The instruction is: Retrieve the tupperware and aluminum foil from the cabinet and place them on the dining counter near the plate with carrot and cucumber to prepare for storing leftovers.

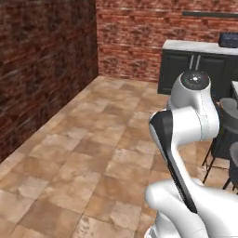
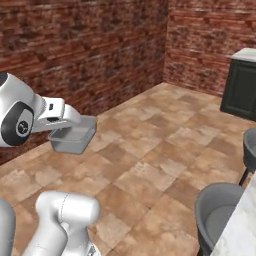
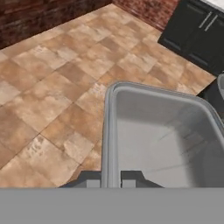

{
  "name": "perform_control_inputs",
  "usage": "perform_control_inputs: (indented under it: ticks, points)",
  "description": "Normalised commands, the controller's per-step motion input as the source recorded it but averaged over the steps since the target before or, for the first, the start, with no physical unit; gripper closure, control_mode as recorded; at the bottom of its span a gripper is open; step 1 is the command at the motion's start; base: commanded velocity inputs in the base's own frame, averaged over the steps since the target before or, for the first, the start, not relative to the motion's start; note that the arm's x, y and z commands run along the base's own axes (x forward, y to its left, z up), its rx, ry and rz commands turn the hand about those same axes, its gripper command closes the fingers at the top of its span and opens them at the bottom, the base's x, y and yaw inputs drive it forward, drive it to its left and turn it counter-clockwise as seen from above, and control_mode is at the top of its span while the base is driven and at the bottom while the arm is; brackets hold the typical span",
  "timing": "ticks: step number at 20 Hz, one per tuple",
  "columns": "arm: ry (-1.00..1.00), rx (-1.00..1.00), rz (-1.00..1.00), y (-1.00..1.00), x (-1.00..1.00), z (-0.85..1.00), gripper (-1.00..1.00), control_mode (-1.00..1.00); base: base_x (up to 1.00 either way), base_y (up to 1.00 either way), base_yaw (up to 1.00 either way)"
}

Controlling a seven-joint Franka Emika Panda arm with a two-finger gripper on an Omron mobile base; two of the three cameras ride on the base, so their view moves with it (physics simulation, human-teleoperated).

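1. The tupperware [image 2: 73, 138] is being carried in mid-air over the tiled floor [image 2: 150, 150] by the gripper [image 2: 66, 118], well away from any counter; in the hand view one side wall of the tray [image 3: 110, 131] is being pinched between the two finger tips, which are nearly closed on the thin rim
2. The tray is being held by one edge only, with the rest of it hanging out beyond the fingers; a quick swing of the arm or a jolt from the base is likely to be making it pivot or slip, and a drop here would be landing it on the floor
3. Thin plastic is being squeezed; the wall may be flexing and the grip may be loosening, judged only from how little of it is being clamped
4. Grey stools [image 2: 220, 215] are standing beside the marble edge of the dining counter [image 2: 240, 230] at the lower right of the right base view; the hanging tray is at risk of being clipped on a seat or on the counter edge if it is being brought in low
5. The plate is not being seen, so whether the set-down spot is being approached cannot be told; the aluminum foil is being left for later, judging by the task
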Motion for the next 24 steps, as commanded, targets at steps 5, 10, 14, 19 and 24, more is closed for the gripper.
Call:
perform_control_inputs:
  ticks: [5, 10, 14, 19, 24]
  points:
    - [0.0, 0.0, 0.0, 0.0, 0.0, 0.0, 1.0, 1.0, 0.88, 0.08, -0.54]
    - [0.0, 0.0, 0.0, 0.0, 0.0, 0.0, 1.0, 1.0, 0.9, 0.26, -0.54]
    - [0.0, 0.0, 0.0, 0.0, 0.0, 0.0, 1.0, 1.0, 0.98, 0.39, -0.51]
    - [0.0, 0.0, 0.0, 0.0, 0.0, 0.0, 1.0, 1.0, 1.0, 0.42, -0.47]
    - [0.0, 0.0, 0.0, 0.0, 0.0, 0.0, 1.0, 1.0, 1.0, 0.29, -0.49]
